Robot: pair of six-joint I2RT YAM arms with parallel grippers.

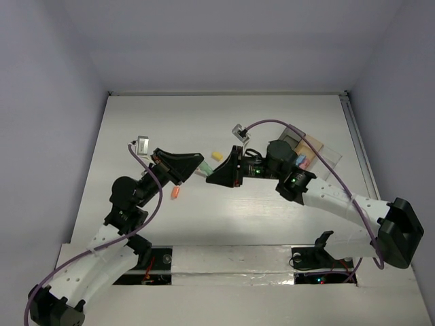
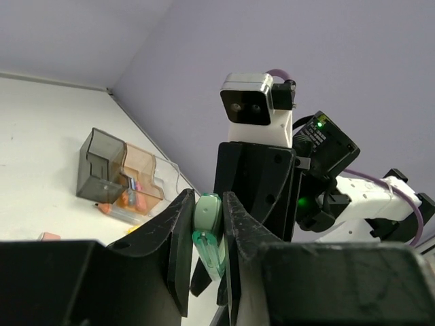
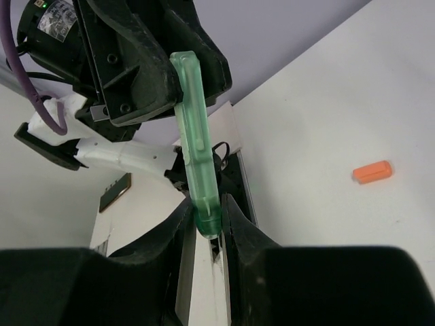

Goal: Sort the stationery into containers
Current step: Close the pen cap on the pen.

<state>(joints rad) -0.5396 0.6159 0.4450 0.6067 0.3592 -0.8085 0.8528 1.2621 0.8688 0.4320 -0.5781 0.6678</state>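
Observation:
A translucent green piece (image 1: 202, 166) hangs in the air between my two grippers over the middle of the table. My left gripper (image 2: 209, 204) is shut on one end of the green piece (image 2: 207, 234). In the right wrist view the green piece (image 3: 194, 136) runs down from the left gripper's jaws, and its other end sits between my right gripper's (image 3: 207, 212) fingers, touching both. The grippers, left (image 1: 194, 165) and right (image 1: 212, 175), face each other. The joined bins (image 1: 309, 149) stand at the back right; the tan one (image 2: 139, 180) holds several coloured pieces.
A yellow piece (image 1: 217, 155) lies on the table just behind the grippers. An orange piece (image 1: 175, 193) lies in front of the left gripper and also shows in the right wrist view (image 3: 372, 172). An orange piece (image 2: 105, 208) lies beside the bins.

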